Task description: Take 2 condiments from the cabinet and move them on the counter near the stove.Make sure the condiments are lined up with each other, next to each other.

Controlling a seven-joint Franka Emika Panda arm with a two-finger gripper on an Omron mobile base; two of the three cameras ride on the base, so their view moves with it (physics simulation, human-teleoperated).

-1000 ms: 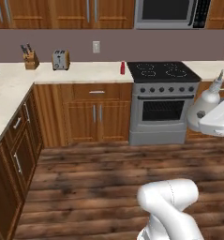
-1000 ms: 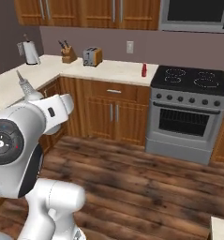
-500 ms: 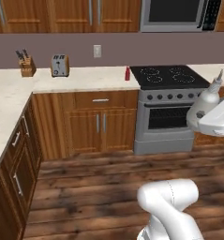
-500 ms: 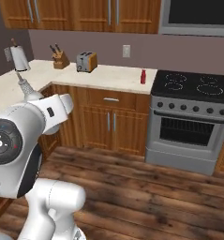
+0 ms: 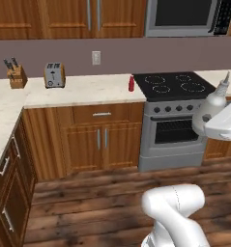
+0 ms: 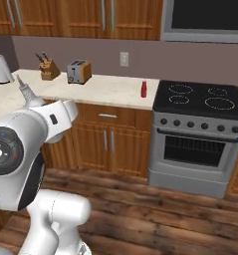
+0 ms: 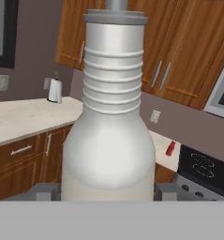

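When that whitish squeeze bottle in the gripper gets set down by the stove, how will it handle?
The whitish bottle has a wide rounded belly, so it probably stands steadily. Its ribbed neck and thin nozzle suggest soft, light plastic that may give under pressure. The smooth sides could slip.

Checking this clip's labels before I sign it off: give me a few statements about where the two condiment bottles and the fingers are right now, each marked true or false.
1. The red bottle stands on the counter just left of the stove. True.
2. The whitish bottle stands on the counter beside the red one. False: it is up in the air, gripped between the fingers of the gripper, well short of the counter.
3. The whitish bottle is carried upright, nozzle up. True.
4. The red bottle lies tipped over on the cooktop. False: it stands upright on the counter.
5. A toaster sits on the counter left of the red bottle. True.
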